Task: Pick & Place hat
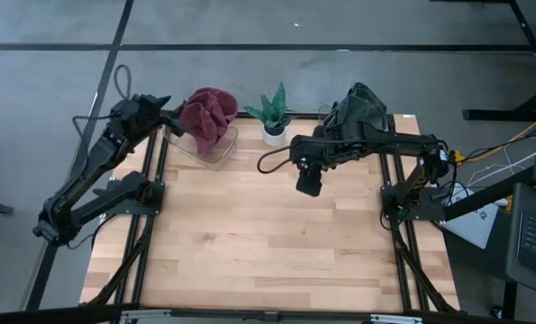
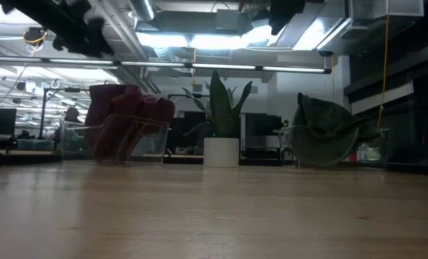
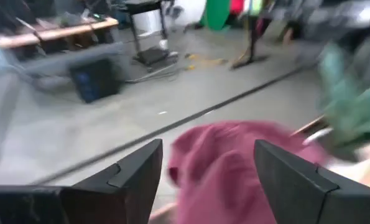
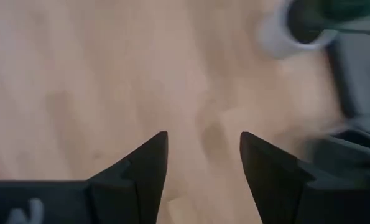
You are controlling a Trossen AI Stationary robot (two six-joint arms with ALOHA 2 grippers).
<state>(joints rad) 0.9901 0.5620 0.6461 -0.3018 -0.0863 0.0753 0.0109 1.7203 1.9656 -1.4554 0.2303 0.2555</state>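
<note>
A maroon hat (image 1: 209,117) lies bunched in a clear bin (image 1: 215,151) at the table's far left, also seen in the low view (image 2: 124,119). A dark green hat (image 1: 358,106) sits in a second clear bin at the far right, its crown showing in the low view (image 2: 329,133). My left gripper (image 1: 168,117) hangs open just left of the maroon hat, pointing toward it. In its wrist view the hat (image 3: 234,168) lies beyond the open fingers (image 3: 206,168). My right gripper (image 1: 308,184) hangs open above bare wood near the table's middle, fingers pointing down (image 4: 203,155).
A small spiky plant in a white pot (image 1: 273,121) stands between the two bins at the far edge (image 2: 221,147). The wooden table top (image 1: 268,243) stretches bare from the middle to the near edge. A cable loops off the right arm (image 1: 272,162).
</note>
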